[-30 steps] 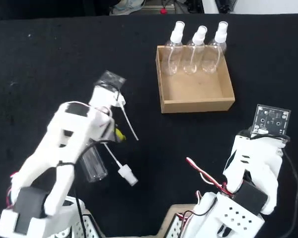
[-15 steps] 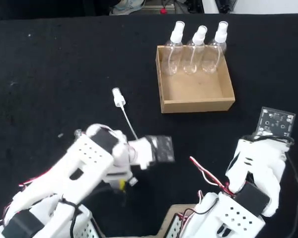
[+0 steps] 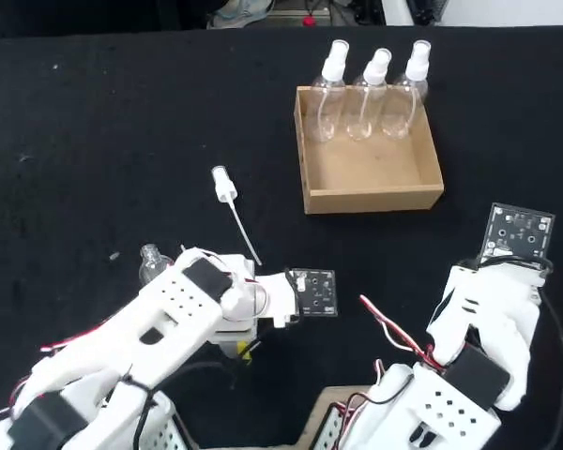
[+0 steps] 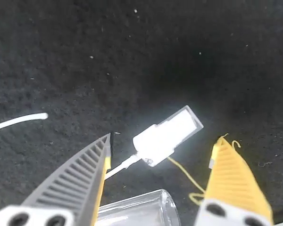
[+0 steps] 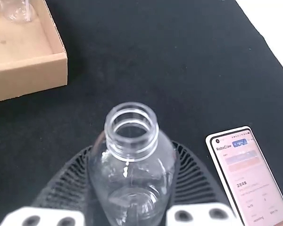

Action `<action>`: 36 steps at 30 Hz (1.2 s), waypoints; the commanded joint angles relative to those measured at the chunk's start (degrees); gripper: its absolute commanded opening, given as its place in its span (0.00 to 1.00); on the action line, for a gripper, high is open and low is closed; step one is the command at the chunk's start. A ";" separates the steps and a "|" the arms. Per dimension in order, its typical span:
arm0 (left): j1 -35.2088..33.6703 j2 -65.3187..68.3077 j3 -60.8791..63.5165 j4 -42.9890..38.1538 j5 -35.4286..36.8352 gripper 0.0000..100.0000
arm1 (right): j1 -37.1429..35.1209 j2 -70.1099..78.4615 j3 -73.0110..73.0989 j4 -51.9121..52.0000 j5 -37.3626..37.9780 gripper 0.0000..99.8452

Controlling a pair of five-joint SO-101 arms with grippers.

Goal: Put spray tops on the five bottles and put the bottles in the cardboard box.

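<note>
Left gripper spread, straddling top lying slantwise between its jaws; right gripper pinches capless bottle.

Three capped bottles, two open bottles, two spray tops, one cardboard box, one phone.

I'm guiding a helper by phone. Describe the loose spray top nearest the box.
Find the cardboard box holding three capped bottles. Left of it on the black table lies a white spray top, unattached, its thin tube bare.
</note>
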 commanded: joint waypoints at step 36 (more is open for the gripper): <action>-7.96 12.48 -9.80 -10.46 5.10 0.23 | 0.79 -0.13 -0.22 0.26 0.09 0.05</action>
